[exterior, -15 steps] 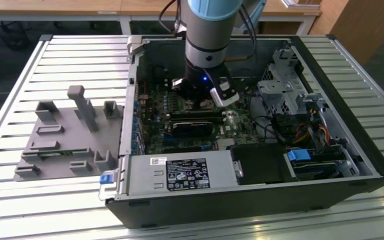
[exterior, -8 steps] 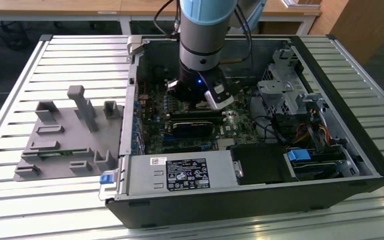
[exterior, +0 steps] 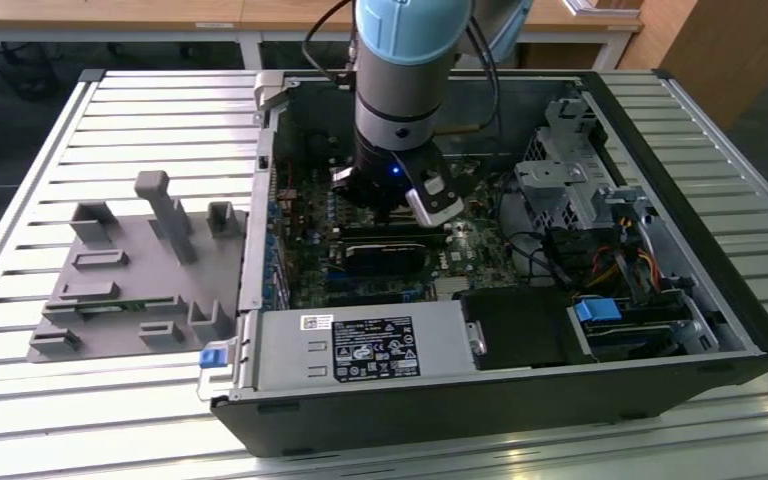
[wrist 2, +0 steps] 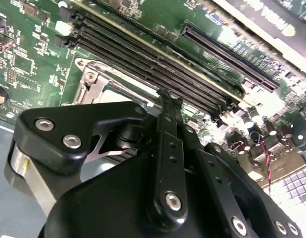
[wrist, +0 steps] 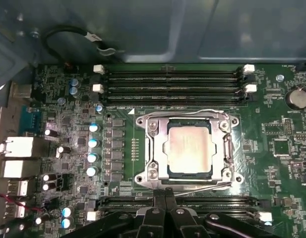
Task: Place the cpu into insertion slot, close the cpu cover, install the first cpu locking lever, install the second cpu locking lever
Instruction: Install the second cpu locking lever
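Standing over the open computer case (exterior: 744,330) on the slatted table (exterior: 37,120), the exterior view's left holds a grey fixture block (exterior: 131,270) well apart from the work, and further toward the right the arm reaches down into the case with the gripper (exterior: 391,212) low over the motherboard (exterior: 307,260). In the first wrist view, the memory slots (wrist: 172,82) run along two opposite sides of the socket, and the cpu (wrist: 188,147) already sits in the insertion slot (wrist: 143,148), its dull silver top showing through the window of the cpu cover (wrist: 160,130), which lies flat down over it. So placing the chip and closing the cover look done. A thin wire lever (wrist: 190,111) runs along the cover's edge on the far side and another wire lever (wrist: 197,187) along the opposite edge, nearest the gripper; both seem to lie low, but whether each is hooked home I cannot tell, so the lever steps may be finished or nearly so. The gripper (wrist: 165,201) looks pressed together with nothing pinched, its tips just beside the nearer lever and the socket's edge, the chip itself a little beyond them. In the second wrist view the black fingers (wrist 2: 167,148) also look closed, hovering above the cover's corner (wrist 2: 93,82).
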Available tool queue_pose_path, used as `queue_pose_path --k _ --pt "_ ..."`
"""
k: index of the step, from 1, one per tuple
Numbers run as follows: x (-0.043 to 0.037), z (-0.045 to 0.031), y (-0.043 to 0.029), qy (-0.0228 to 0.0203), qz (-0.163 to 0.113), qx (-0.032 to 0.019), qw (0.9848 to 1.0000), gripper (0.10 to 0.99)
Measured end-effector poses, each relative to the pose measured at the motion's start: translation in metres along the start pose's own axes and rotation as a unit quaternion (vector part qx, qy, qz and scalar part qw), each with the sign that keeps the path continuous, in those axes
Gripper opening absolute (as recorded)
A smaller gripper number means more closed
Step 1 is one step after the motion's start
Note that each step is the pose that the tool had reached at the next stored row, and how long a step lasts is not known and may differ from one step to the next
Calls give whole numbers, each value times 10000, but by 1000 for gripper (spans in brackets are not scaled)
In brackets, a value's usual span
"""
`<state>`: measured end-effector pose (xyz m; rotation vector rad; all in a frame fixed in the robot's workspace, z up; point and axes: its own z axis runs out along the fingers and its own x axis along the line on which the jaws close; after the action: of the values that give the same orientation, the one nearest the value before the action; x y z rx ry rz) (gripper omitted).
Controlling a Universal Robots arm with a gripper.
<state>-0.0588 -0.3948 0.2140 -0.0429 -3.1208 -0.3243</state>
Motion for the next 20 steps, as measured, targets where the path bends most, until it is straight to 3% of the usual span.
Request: queue_pose_path --k 3,9,20 --pt "31 -4 -35 1 0 -46 10000 106" --pt "54 32 -85 5 0 -191 9998 106" --pt "76 107 -101 6 0 -233 9997 106"
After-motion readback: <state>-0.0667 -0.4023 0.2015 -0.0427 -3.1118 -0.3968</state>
